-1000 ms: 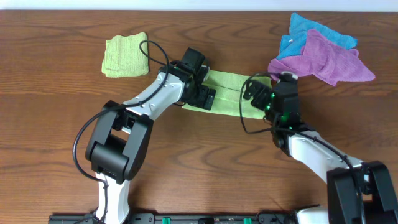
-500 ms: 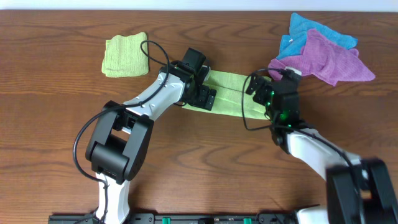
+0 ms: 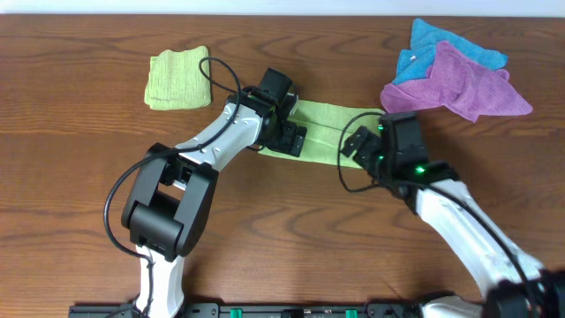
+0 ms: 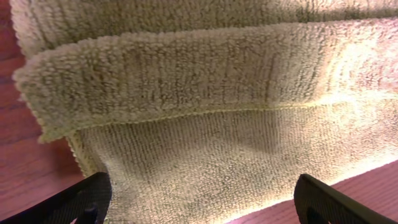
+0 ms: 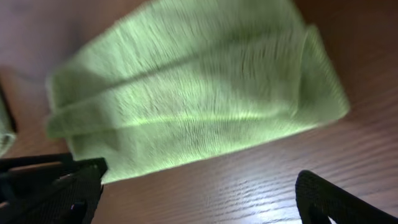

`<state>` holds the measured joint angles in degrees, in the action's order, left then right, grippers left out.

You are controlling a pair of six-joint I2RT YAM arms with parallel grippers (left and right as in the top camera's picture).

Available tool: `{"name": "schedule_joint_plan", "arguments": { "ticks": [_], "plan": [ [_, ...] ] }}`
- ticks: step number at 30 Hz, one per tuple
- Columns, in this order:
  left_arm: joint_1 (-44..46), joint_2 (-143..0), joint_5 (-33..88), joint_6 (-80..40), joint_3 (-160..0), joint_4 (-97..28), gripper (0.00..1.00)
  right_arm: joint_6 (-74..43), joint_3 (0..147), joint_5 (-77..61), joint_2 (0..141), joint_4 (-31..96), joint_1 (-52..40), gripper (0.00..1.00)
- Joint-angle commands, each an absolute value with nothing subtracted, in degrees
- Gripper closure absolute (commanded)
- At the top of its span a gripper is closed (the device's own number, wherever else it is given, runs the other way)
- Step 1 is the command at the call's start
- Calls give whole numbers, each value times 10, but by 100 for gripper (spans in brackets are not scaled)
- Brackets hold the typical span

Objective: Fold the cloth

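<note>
The cloth (image 3: 328, 129) lies folded into a long light yellow-green strip on the wooden table, between the two grippers. Its white tag does not show. My left gripper (image 3: 290, 136) is open and low over the strip's left end. The left wrist view shows the cloth (image 4: 199, 118) filling the frame, with a folded layer across the top and my gripper (image 4: 202, 205) spread wide over it. My right gripper (image 3: 354, 147) is open and empty just in front of the strip's right end. In the right wrist view the cloth (image 5: 186, 106) lies beyond my gripper (image 5: 199, 199), over bare wood.
A small folded green wad (image 3: 178, 78) lies at the back left. A purple cloth (image 3: 463, 87) lies crumpled over a blue cloth (image 3: 437, 42) at the back right, close to the right arm.
My right gripper has drawn back from the cloth's right end toward the table's front, and it is open. The left arm and the cloth have not moved.
</note>
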<state>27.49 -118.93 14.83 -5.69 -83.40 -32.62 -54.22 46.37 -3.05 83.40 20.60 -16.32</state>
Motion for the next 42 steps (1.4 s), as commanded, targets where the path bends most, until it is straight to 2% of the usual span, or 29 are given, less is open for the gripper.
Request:
{"name": "schedule_joint_plan", "arguments": {
  "ticks": [1,6,13,20,36,42],
  "plan": [
    [275,-1200,140,-46,-841,-328,5,-578,464,-55,877,171,-170,1],
    [275,-1200,139,-46,-841,-328,5,-597,464,-58,907,101,-169,1],
    [275,-1200,140,-46,-841,-328,5,-679,464,-4,929,111,-170,1],
    [275,-1200,140,-47,-841,-328,5,-668,464,26,930,58,-169,1],
    [275,-1200,140,-46,-841,-328,5,-737,464,-12,958,66,-175,1],
    [275,-1200,140,-46,-841,-328,5,-733,464,17,966,65,-176,1]
  ]
}}
